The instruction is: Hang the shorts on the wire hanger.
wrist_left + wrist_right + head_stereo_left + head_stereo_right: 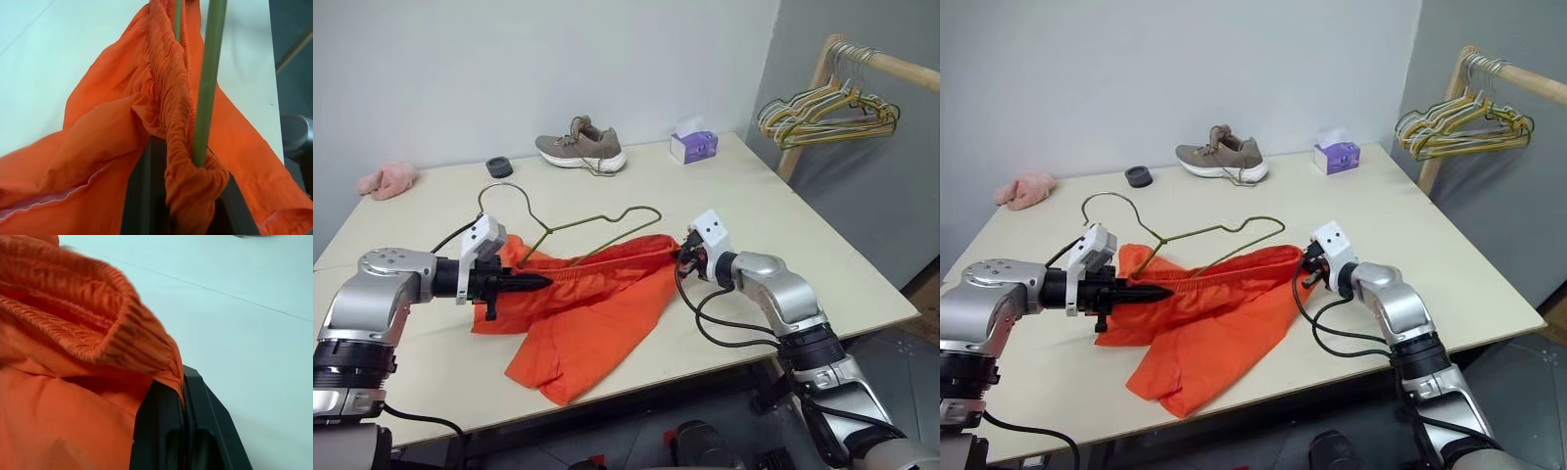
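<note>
A: The left gripper (536,281) is clamping the gathered waistband of the shorts (592,304) together with the wire hanger (597,223) — its wrist view is showing the green wire running right alongside the bunched elastic between the closed fingers.

B: And the right gripper (686,257) is pinching the far end of the same waistband, fingers shut on the cloth.

A: So they are stretching the band between them, likely to keep it taut along the wire.

B: The head views are giving what the wrists cannot — the hanger's hook and upper arms are standing clear above the shorts, while the legs are trailing over the counter (783,211) toward its near edge.
</note>
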Tool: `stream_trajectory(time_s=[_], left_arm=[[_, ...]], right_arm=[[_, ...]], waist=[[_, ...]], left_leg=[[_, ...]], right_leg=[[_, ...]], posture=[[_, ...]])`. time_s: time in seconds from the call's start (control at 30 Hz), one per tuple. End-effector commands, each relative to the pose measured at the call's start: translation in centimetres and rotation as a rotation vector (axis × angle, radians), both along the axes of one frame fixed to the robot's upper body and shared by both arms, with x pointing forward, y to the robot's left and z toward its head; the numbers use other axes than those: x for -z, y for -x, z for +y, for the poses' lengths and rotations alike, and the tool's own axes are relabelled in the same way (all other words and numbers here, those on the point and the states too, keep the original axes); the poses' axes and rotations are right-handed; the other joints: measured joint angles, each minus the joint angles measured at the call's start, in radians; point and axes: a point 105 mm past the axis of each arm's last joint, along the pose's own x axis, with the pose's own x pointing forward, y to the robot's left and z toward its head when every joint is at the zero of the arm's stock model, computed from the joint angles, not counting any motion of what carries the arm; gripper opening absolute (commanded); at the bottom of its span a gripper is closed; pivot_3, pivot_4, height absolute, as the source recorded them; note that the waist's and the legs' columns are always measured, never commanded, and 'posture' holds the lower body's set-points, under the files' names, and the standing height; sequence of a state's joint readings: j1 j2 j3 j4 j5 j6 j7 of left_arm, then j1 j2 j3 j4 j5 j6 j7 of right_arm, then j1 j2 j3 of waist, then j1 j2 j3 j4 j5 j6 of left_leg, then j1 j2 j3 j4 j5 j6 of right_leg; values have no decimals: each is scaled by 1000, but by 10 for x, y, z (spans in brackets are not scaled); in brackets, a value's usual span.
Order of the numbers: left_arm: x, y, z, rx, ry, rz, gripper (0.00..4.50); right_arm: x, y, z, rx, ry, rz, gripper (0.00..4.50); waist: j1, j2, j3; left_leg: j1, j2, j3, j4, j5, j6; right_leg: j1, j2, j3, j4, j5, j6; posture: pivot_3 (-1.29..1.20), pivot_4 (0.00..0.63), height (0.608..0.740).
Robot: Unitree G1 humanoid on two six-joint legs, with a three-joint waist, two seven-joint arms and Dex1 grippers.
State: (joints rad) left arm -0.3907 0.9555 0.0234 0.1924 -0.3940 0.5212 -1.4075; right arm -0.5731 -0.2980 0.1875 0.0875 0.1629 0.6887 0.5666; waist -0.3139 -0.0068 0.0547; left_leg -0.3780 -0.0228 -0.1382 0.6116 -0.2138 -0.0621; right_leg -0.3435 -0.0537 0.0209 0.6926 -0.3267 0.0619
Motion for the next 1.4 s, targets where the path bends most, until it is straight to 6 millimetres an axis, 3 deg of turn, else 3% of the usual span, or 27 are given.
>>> stream_trajectory(time_s=[0.03,0.83,1.13,1.4], left_arm=[[-3,5,14,-2,-60,10,0],[26,6,27,26,-249,32,0],[24,-21,-1,47,-277,-104,0],[26,-23,-28,171,-309,-141,0]], right_arm=[[-24,-8,-26,86,-11,-69,25],[-52,16,6,-59,-14,-143,25],[-60,41,41,-247,133,-272,25],[-62,47,63,-365,269,-398,25]], waist=[[0,0,0],[-3,0,0],[5,0,0],[-5,0,0]], left_leg=[[0,0,0,0,0,0],[0,0,0,0,0,0],[-1,0,0,0,0,0],[-1,0,0,0,0,0]], right_leg=[[0,0,0,0,0,0],[-1,0,0,0,0,0],[-1,0,0,0,0,0],[-1,0,0,-1,0,0]], posture=[[-315,0,740],[-321,0,740],[-323,0,740],[-333,0,740]])
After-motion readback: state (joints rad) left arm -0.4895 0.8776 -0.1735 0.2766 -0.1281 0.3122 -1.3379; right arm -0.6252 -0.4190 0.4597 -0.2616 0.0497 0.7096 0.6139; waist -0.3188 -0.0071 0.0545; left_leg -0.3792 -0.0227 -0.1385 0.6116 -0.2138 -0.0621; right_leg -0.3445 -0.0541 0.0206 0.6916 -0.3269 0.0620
